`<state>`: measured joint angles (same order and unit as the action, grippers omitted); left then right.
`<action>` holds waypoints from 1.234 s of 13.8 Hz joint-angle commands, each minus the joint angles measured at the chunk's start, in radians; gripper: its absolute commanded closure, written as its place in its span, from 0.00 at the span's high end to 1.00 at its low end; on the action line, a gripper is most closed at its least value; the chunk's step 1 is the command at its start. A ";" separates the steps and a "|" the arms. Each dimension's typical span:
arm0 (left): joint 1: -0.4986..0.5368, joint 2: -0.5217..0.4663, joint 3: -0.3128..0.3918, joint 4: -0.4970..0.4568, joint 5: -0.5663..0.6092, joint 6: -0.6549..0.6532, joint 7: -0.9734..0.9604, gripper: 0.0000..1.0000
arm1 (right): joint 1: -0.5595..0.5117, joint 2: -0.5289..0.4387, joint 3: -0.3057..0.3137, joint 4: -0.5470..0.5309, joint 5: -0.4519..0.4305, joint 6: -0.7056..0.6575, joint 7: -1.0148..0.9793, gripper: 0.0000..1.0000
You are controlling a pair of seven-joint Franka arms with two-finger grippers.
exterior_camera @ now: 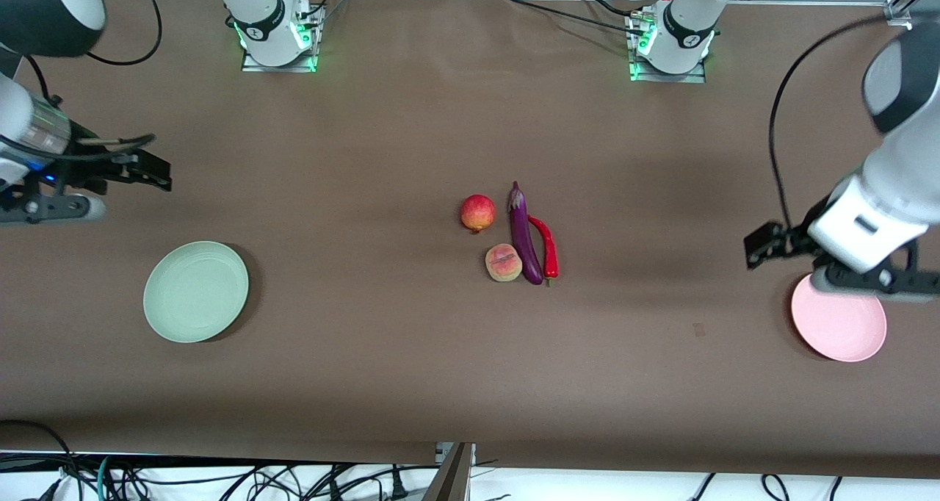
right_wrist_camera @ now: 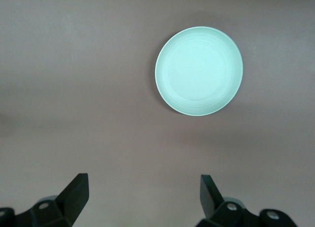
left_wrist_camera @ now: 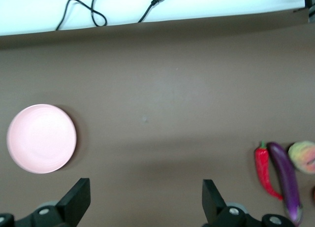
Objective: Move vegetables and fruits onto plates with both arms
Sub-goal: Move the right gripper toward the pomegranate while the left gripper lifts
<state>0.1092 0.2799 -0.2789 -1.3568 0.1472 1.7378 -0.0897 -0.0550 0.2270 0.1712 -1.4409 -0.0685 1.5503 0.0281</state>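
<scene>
Four foods lie mid-worktop: pomegranate (exterior_camera: pixel 477 213), peach (exterior_camera: pixel 503 262), eggplant (exterior_camera: pixel 524 233), chili (exterior_camera: pixel 546 246); both plates, green (exterior_camera: pixel 195 291) and pink (exterior_camera: pixel 844 328), empty; left gripper (exterior_camera: pixel 760 245) and right gripper (exterior_camera: pixel 150 170) hover wide near the worktop ends.

Even, moderately bright overhead light on brown desk (exterior_camera: pixel 367 156); no harsh glare on cloth. Soft broad shadows of arms fall across desk middle. Green plate (exterior_camera: pixel 195 291) and pink plate (exterior_camera: pixel 844 328) cast thin dark crescent shadows. Eggplant (exterior_camera: pixel 524 236) shows small glossy highlight. Green LED glow at both arm bases. Left wrist view: white strip past desk edge overexposed, picture slightly soft. Right wrist view: soft, low contrast, faint shadow bands.
</scene>
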 commanded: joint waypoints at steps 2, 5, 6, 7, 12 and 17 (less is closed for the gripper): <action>-0.059 -0.206 0.116 -0.266 -0.072 0.097 0.048 1.00 | 0.000 0.067 0.004 0.010 0.015 0.019 0.018 1.00; -0.135 -0.209 0.154 -0.292 -0.072 0.088 0.048 1.00 | 0.043 0.147 0.002 0.005 0.133 0.092 0.111 1.00; -0.146 -0.168 0.158 -0.274 -0.074 0.085 0.045 1.00 | 0.069 0.176 0.005 0.005 0.160 0.126 0.165 1.00; -0.141 -0.156 0.155 -0.268 -0.074 0.085 0.042 1.00 | 0.108 0.202 0.004 0.005 0.179 0.158 0.195 1.00; -0.157 -0.073 0.150 -0.265 -0.080 0.074 0.047 1.00 | 0.302 0.310 0.004 0.005 0.180 0.325 0.410 1.00; -0.108 -0.080 0.156 -0.219 -0.080 0.072 0.050 1.00 | 0.489 0.413 0.002 0.005 0.179 0.522 0.613 1.00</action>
<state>-0.0214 0.2117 -0.1283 -1.6011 0.0924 1.8266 -0.0626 0.3734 0.6091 0.1825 -1.4432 0.0989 2.0140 0.5639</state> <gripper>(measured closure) 0.000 0.000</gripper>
